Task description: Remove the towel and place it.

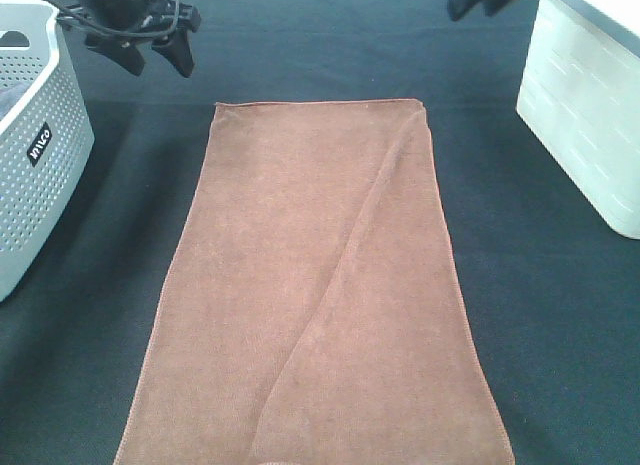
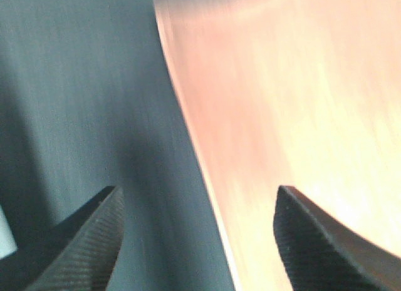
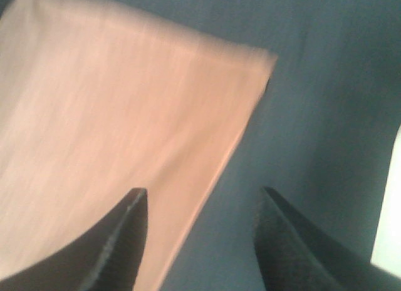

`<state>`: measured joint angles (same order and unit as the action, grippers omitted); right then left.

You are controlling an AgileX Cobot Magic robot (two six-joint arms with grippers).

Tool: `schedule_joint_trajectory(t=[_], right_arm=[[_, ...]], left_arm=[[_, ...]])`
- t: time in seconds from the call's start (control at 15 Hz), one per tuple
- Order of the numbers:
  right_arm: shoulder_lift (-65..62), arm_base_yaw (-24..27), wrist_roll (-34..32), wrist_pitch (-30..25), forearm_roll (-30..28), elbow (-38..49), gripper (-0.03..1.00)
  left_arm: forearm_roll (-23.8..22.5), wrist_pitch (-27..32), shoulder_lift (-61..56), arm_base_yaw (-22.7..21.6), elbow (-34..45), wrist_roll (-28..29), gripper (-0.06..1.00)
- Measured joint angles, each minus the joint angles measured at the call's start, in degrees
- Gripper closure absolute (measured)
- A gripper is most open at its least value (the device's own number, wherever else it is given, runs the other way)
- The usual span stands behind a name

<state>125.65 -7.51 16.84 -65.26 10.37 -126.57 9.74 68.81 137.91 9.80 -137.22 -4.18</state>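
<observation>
The left gripper (image 2: 197, 241) hangs with its ribbed black fingers spread apart and nothing between them, over the towel's far-left edge; the right gripper (image 3: 200, 241) is likewise spread and empty, over the towel's far-right corner.

The black table cloth (image 1: 560, 325) is matte and finely woven, and every other thing lies on it. The towel (image 1: 320, 305) lies spread lengthwise along its middle, a long rust-brown rectangle of napped microfibre with a thin stitched hem, one soft diagonal crease running from its far-right corner toward the near edge. It looks light and limp, likely to sag and drape from wherever it is pinched, and grippy rather than slick. The two far corners, one beneath each gripper, seem the sensible holds, fingers closing over the hem so the cloth lifts evenly.

Left of the towel stands a grey perforated plastic basket (image 1: 35, 175); right of it, a white rigid bin (image 1: 585, 115) with slotted walls.
</observation>
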Motion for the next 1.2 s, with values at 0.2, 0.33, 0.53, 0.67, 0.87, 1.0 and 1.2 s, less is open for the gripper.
schedule_joint_trajectory(t=[0.2, 0.33, 0.53, 0.67, 0.87, 1.0, 1.2], right_arm=[[-5.21, 0.00, -1.72, -3.72, 0.11, 4.98, 0.46], [-12.95, 0.06, -2.46, -3.84, 0.63, 16.84, 0.46], [-25.67, 0.06, -2.58, 4.53, 3.32, 39.02, 0.46], [-36.78, 0.06, -2.58, 11.17, 6.53, 58.16, 0.46], [-43.26, 0.06, -2.52, 15.53, 7.68, 73.34, 0.46], [-44.23, 0.06, -2.46, 16.79, 8.42, 76.89, 0.46], [-45.44, 0.06, -1.26, 21.08, 11.12, 88.01, 0.46]], left_arm=[[1.66, 0.57, -6.36, 0.00, 7.33, 1.60, 0.30], [0.11, 0.52, -14.27, 0.00, 17.88, 1.60, 0.30], [-2.98, -0.06, -26.24, -0.06, 36.78, 1.60, 0.30], [-2.29, -7.10, -38.16, -0.06, 54.20, 1.55, 0.30], [-2.29, -10.71, -49.10, -0.06, 68.93, 1.55, 0.30], [-2.29, -11.63, -52.31, -0.06, 73.22, 1.60, 0.30], [-1.43, -14.04, -61.54, -0.06, 83.37, 2.29, 0.30]])
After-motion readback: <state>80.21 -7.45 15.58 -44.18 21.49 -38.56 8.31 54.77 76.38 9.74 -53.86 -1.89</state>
